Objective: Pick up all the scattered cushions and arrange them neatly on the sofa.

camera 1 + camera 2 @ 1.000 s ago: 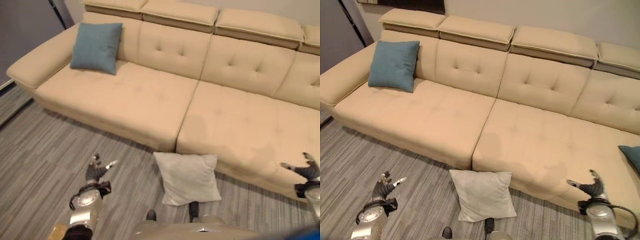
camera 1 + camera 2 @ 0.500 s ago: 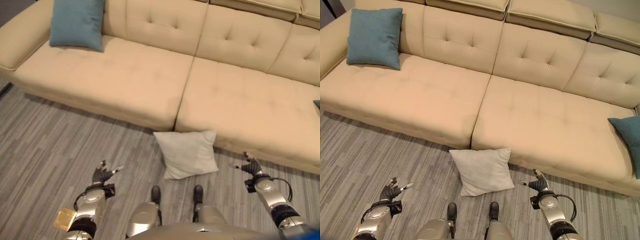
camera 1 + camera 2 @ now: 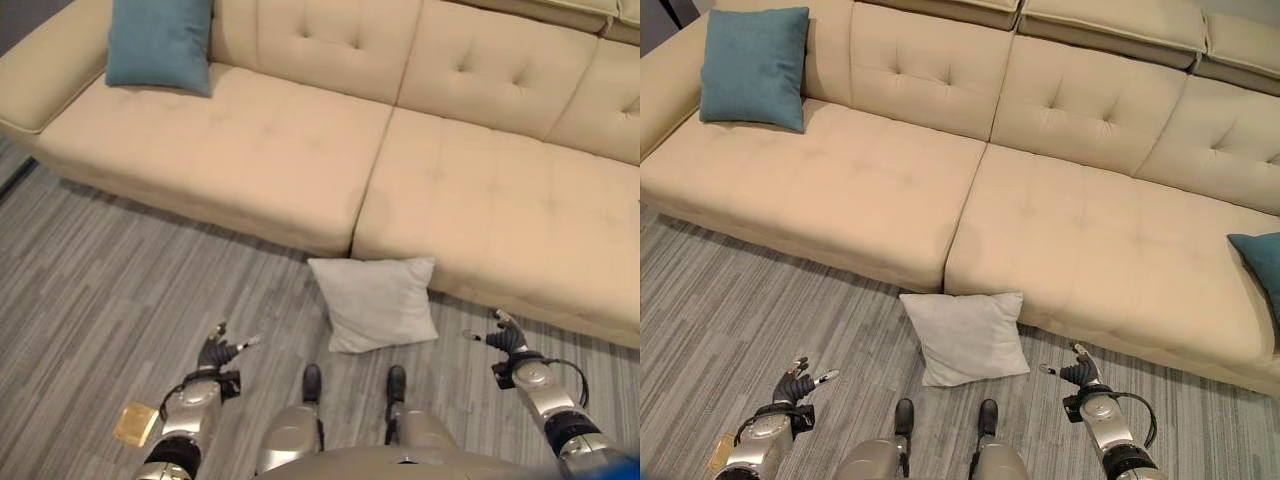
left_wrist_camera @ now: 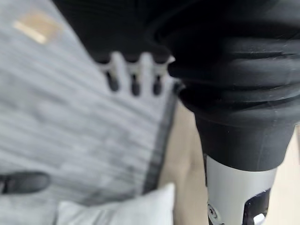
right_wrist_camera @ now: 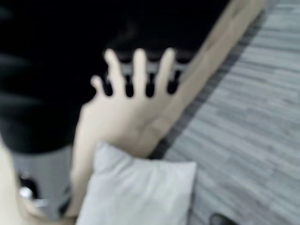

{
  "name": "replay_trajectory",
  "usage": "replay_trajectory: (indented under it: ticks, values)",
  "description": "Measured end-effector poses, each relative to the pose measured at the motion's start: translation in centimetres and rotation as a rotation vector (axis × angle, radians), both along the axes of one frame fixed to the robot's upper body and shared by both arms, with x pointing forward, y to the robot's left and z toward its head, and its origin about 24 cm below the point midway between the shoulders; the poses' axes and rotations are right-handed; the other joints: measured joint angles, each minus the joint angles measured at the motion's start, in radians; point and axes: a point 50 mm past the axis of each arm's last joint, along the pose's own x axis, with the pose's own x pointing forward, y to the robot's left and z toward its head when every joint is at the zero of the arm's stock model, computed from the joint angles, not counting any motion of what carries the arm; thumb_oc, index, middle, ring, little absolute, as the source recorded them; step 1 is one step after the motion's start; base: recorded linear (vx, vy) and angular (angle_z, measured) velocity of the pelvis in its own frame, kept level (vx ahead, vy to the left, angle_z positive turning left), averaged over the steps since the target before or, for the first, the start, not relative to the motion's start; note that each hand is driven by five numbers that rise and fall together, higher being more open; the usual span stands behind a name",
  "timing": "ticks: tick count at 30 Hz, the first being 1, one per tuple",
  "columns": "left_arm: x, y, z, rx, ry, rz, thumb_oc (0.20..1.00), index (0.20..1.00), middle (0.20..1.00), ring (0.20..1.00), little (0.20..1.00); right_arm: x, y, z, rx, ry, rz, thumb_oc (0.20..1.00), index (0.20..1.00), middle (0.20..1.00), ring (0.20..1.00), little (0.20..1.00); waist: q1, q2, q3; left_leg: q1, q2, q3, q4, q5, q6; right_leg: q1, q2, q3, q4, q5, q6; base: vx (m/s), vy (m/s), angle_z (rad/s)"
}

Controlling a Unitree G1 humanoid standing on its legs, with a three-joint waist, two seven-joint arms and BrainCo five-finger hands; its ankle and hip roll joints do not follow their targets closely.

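White cushion (image 3: 965,337) lies on the floor (image 3: 740,300), its far edge against the sofa (image 3: 890,190) front at the seat seam, between the 2 hands. Left hand (image 3: 793,388) & right hand (image 3: 1080,375) hover low either side, fingers spread, holding nothing. Looks light, soft, squashy, so prob. deforms under grip; best to pinch a near corner or clamp both side edges. Teal cushions already on sofa: one (image 3: 753,66) at the left end, one (image 3: 1258,262) far right.
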Motion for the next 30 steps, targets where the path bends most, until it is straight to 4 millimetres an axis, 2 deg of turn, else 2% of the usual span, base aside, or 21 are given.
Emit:
replay_trajectory:
  ticks: [3,5,8,12,14,16,18,20,22,23,25,26,27,28,29,30]
  values:
    - [-0.7,0.2,-0.4,0.002,0.022,0.008,1.0,1.0,1.0,1.0,1.0,0.7,0.2,0.4,-0.003,-0.019,0.012,1.0,1.0,1.0,1.0,1.0,0.005,-0.007,0.005,0.031,-0.006,0.031,0.002,-0.014,0.013,-0.02,-0.007,0.03,0.071,-0.019,0.024,0.04,0.08,-0.29]
    - [-0.9,0.5,-0.5,0.009,0.038,0.019,1.0,1.0,1.0,1.0,1.0,1.0,0.5,0.4,0.001,-0.021,0.022,1.0,1.0,1.0,1.0,1.0,0.009,-0.023,0.012,0.052,-0.015,0.047,-0.001,-0.023,0.011,-0.036,-0.018,0.048,0.11,-0.045,0.026,0.04,0.016,-0.17]
    - [-1.0,1.0,-0.5,0.019,0.044,0.031,1.0,1.0,1.0,1.0,1.0,1.1,1.1,0.3,-0.001,-0.011,0.054,1.0,1.0,1.0,1.0,1.0,0.017,-0.037,0.015,0.051,-0.018,0.052,-0.002,-0.029,0.018,-0.042,-0.03,0.051,0.106,-0.051,0.023,0.11,-0.051,-0.09]
    - [-1.8,1.4,-0.8,0.022,0.061,0.058,1.0,1.0,1.0,1.0,1.0,1.2,1.1,0.3,-0.002,-0.014,0.058,1.0,1.0,1.0,1.0,1.0,0.016,-0.02,0.023,0.047,-0.003,0.028,-0.015,-0.013,0.004,-0.029,-0.01,0.051,0.082,-0.045,0.026,0.13,-0.102,0.08]
    - [-2.2,0.8,-1.2,0.006,0.077,0.064,1.0,1.0,1.0,1.0,1.0,0.3,0.6,-0.1,-0.008,0.01,0.044,1.0,1.0,1.0,1.0,1.0,0.002,0.004,0.016,0.054,0.007,-0.012,-0.016,-0.002,-0.001,0.02,-0.001,0.007,0.054,-0.041,0.018,0.13,-0.195,0.53]
    - [-2.2,-0.3,-1.6,-0.021,0.081,0.05,1.0,1.0,1.0,1.0,1.0,-0.3,0.0,-0.2,-0.019,0.023,0.032,1.0,1.0,1.0,1.0,1.0,-0.004,0.032,-0.002,0.035,0.017,-0.067,-0.014,0.006,-0.013,0.033,0.013,-0.041,0.055,-0.057,0.002,0.05,-0.198,0.76]
    - [-2.0,-0.7,-1.6,-0.028,0.076,0.031,1.0,1.0,1.0,1.0,1.0,-0.5,-0.4,-0.1,-0.029,0.027,0.032,1.0,1.0,1.0,1.0,1.0,-0.014,0.041,-0.01,0.011,0.027,-0.111,-0.016,0.016,-0.028,0.032,0.018,-0.074,0.053,-0.068,-0.021,0.01,-0.171,0.71]
    - [-2.3,-0.7,-1.9,-0.032,0.093,0.027,1.0,1.0,1.0,1.0,1.0,-0.4,-0.5,0.0,-0.028,0.024,0.028,1.0,1.0,1.0,1.0,1.0,-0.011,0.053,-0.015,-0.004,0.046,-0.137,-0.017,0.023,-0.04,0.028,0.042,-0.095,0.055,-0.074,-0.031,0.01,-0.087,0.37]
    - [-2.4,-1.1,-2.1,-0.031,0.112,0.005,1.0,1.0,1.0,1.0,1.0,-0.2,-0.6,0.2,-0.032,0.016,0.024,1.0,1.0,1.0,1.0,1.0,-0.003,0.064,-0.023,-0.029,0.069,-0.147,-0.022,0.021,-0.057,0.013,0.061,-0.116,0.061,-0.079,-0.06,0.0,-0.153,0.33]
    - [-2.4,-1.5,-2.2,-0.038,0.118,-0.007,1.0,1.0,1.0,1.0,1.0,-0.7,-0.8,-0.1,-0.032,0.026,0.013,1.0,1.0,1.0,1.0,1.0,-0.003,0.074,-0.029,-0.046,0.086,-0.166,-0.024,0.012,-0.059,-0.001,0.08,-0.133,0.09,-0.098,-0.087,-0.06,-0.21,0.37]
    - [-1.9,-1.9,-2.1,-0.041,0.11,-0.023,1.0,1.0,1.0,1.0,1.0,-1.4,-1.0,-0.4,-0.027,0.04,0.0,1.0,1.0,1.0,1.0,1.0,-0.006,0.08,-0.029,-0.065,0.098,-0.17,-0.001,0.008,-0.053,-0.024,0.088,-0.145,0.151,-0.132,-0.104,-0.11,-0.143,0.39]
    - [-1.5,-2.1,-2.0,-0.036,0.102,-0.042,1.0,1.0,1.0,1.0,1.0,-1.7,-1.0,-0.6,-0.026,0.05,-0.003,1.0,1.0,1.0,1.0,1.0,-0.007,0.081,-0.028,-0.101,0.099,-0.179,0.052,0.0,-0.058,-0.05,0.089,-0.139,0.204,-0.157,-0.12,-0.06,-0.089,0.64]
    - [-0.4,-2.3,-1.6,-0.028,0.081,-0.071,1.0,1.0,1.0,1.0,1.0,-2.0,-1.1,-0.8,-0.022,0.06,-0.013,1.0,1.0,1.0,1.0,1.0,-0.011,0.073,-0.023,-0.168,0.091,-0.201,0.127,0.007,-0.077,-0.092,0.082,-0.148,0.268,-0.206,-0.133,-0.01,-0.055,0.73]
    - [0.1,-2.6,-1.4,-0.032,0.069,-0.078,1.0,1.0,1.0,1.0,1.0,-1.9,-1.2,-0.8,-0.025,0.063,-0.022,1.0,1.0,1.0,1.0,1.0,-0.016,0.075,-0.023,-0.171,0.095,-0.199,0.1,0.038,-0.073,-0.104,0.083,-0.168,0.289,-0.218,-0.14,0.04,-0.008,0.86]
    - [0.6,-3.0,-1.3,-0.036,0.06,-0.096,1.0,1.0,1.0,1.0,1.0,-2.0,-1.5,-0.8,-0.023,0.063,-0.043,1.0,1.0,1.0,1.0,1.0,-0.027,0.082,-0.023,-0.17,0.099,-0.191,0.067,0.05,-0.055,-0.108,0.082,-0.191,0.304,-0.233,-0.143,0.08,0.037,0.82]
    - [1.1,-3.4,-1.1,-0.037,0.05,-0.119,1.0,1.0,1.0,1.0,1.0,-2.2,-1.7,-0.8,-0.014,0.062,-0.068,1.0,1.0,1.0,1.0,1.0,-0.033,0.087,-0.023,-0.174,0.106,-0.169,0.057,0.033,-0.037,-0.107,0.069,-0.233,0.307,-0.244,-0.151,0.13,0.097,0.91]
